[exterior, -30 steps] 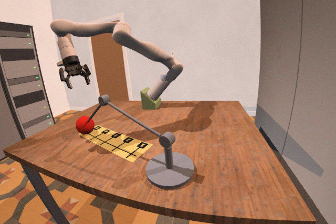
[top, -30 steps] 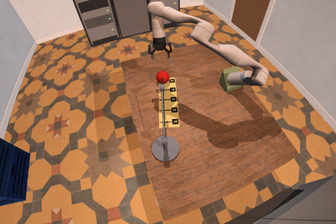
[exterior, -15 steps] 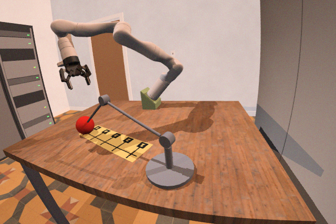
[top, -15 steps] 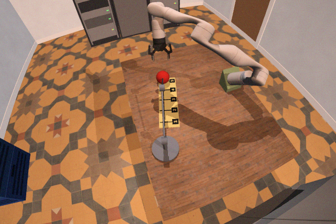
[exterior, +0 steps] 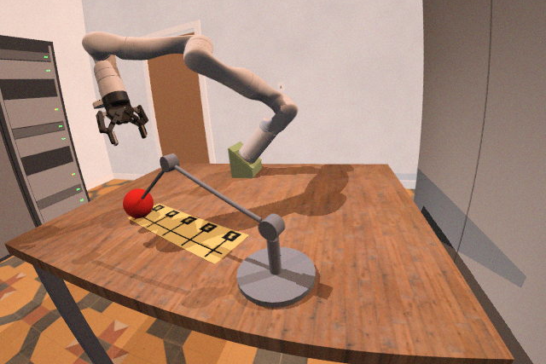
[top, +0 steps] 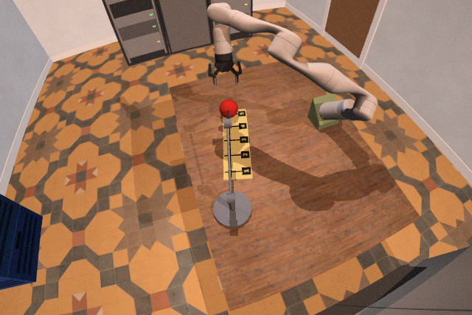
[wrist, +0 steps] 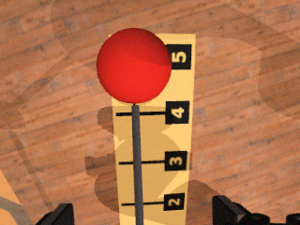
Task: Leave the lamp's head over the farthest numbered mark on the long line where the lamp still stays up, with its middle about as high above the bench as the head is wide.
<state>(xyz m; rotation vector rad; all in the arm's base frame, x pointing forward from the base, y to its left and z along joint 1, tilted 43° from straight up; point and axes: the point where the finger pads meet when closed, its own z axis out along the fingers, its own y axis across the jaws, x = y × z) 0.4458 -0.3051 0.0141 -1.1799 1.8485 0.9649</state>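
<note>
The lamp's round red head (top: 228, 108) (exterior: 137, 203) (wrist: 134, 66) hangs low over the far end of the yellow strip (top: 237, 164) (exterior: 227, 247) (wrist: 180, 84). In the wrist view it covers the line beside number 5; lines 4, 3 and 2 show. The exact gap below the head cannot be told. The elbow joint (top: 227, 123) (exterior: 169, 162) is raised, with the long arm sloping down to the shoulder joint (exterior: 270, 227) above the round grey base (top: 243, 214) (exterior: 295, 280). My gripper (top: 226, 82) (exterior: 129, 140) (wrist: 142, 215) is open and empty, above and apart from the lamp.
The wooden table (top: 304, 246) (exterior: 374, 307) carries the lamp and strip. A green block (top: 314, 113) (exterior: 241, 170) stands at my arm's base. My arm (top: 284, 43) (exterior: 198, 54) arches high over the table. Server racks (top: 133, 7) (exterior: 35, 118) stand beyond the table.
</note>
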